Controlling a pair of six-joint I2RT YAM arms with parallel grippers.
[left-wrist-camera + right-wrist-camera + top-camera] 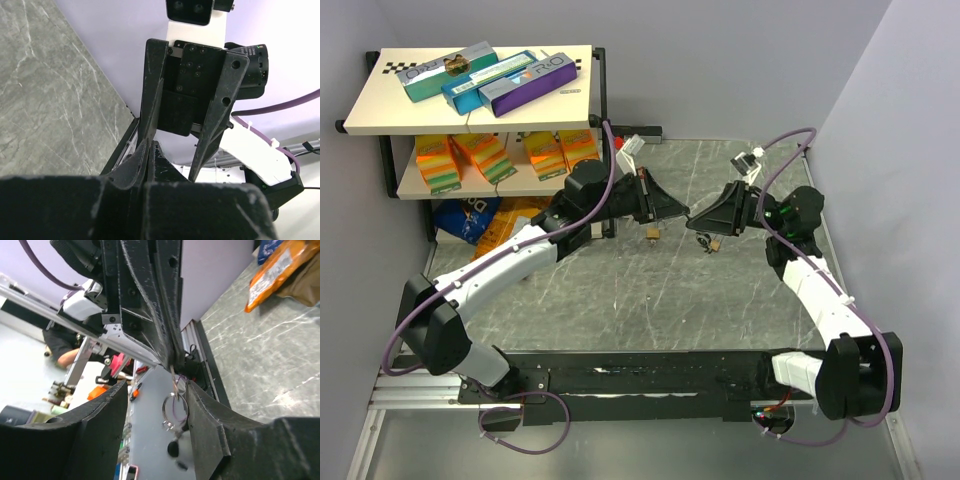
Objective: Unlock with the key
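The left gripper is clenched on the key. Its 2 black fingers press flat together into 1 narrow wedge, and the thin silver blade sticks out from the very tip. A slim wire ring hangs below the blade, with a small dark piece dangling under it that is too blurred to name.

The right gripper is released, its 2 fingers spread wide on either side of the key without pinching it. The ring hangs just beside the inner face of 1 finger; whether they touch cannot be told.

From above, the 2 grippers meet tip to tip over the middle of the table, and the key is too small to make out there. All 4 fingers are matte black with a rough, grainy surface, broad at the base and tapering to a point.

The table is smooth grey stone-patterned sheet with pale veins. 2 small brass-coloured padlocks lie on it, 1 below the left gripper's tip and 1 below the right's.
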